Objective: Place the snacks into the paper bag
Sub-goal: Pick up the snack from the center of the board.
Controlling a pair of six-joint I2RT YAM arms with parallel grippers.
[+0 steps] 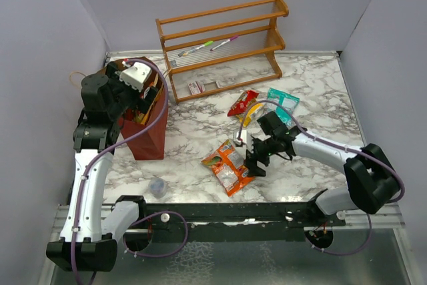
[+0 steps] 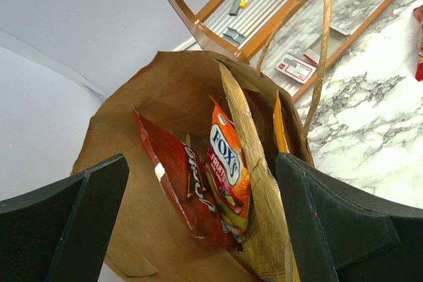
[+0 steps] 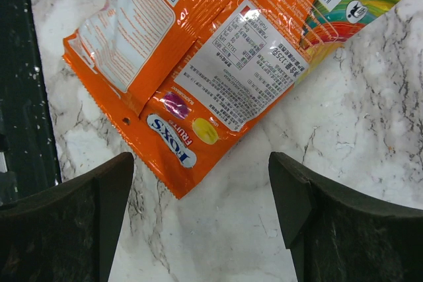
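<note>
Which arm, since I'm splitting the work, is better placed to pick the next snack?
Right. The right gripper, open, hovers over the orange packet; the left gripper is open above the bag, away from the packet.

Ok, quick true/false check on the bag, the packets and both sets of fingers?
1. The left fingers hang over the paper bag. True.
2. They grip a packet. False: they are open and empty.
3. The bag is empty. False: a red packet and an orange packet stand inside.
4. The right fingers are open above a loose orange packet on the table. True.
5. No other packets lie on the table. False: a teal packet and others lie near the wooden rack.
</note>
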